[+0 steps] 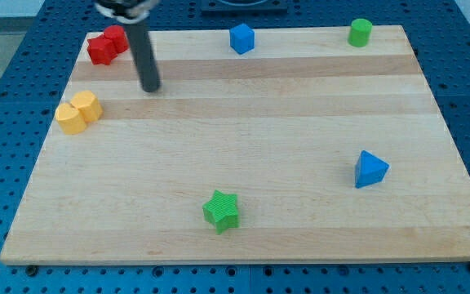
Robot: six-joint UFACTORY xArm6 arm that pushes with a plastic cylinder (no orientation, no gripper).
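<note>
My tip point(151, 87) rests on the wooden surface point(243, 204) at the view's upper left, touching no block; I carry no hand. The red blocks point(106, 46) sit nearest, up-left; the yellow blocks point(78, 113) lie lower-left. Farther off: blue cube point(241, 38), green cylinder point(360, 32), blue triangular block point(370, 170), green star point(221, 211).

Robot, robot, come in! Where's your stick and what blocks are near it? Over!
My tip on bare board, touching nothing. Nearest: red block up-left, yellow block down-left. Blue cube off to the view's right.
</note>
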